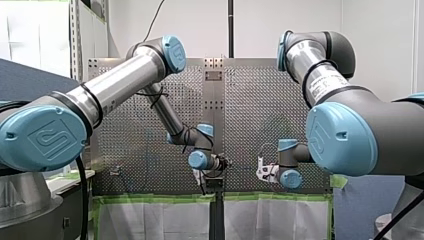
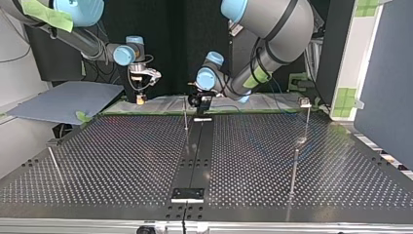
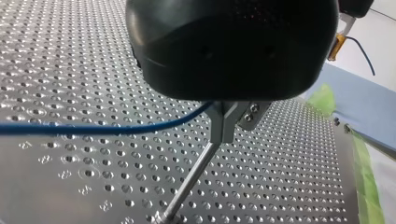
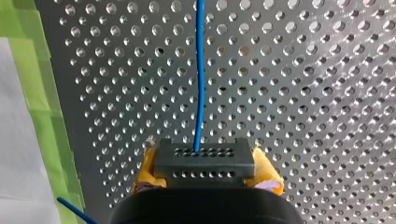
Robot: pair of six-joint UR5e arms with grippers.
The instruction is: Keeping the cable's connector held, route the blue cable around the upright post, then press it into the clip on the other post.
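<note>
The grey perforated metal table (image 2: 122, 156) lies nearest in the top view, and a thin upright metal post (image 2: 185, 117) stands near its middle. Well apart from that post, toward the view's right, rises a second thin post with a small clip head (image 2: 306, 103). At the first post's top, my left gripper (image 3: 223, 135) has its metal fingers together on the thin blue cable (image 3: 93, 127). Farther back, on that post's other side, my right gripper (image 4: 205, 167) has its yellow-padded fingers clamped on the dark grey perforated connector block (image 4: 204, 157). The cable runs out of the block over the table.
</note>
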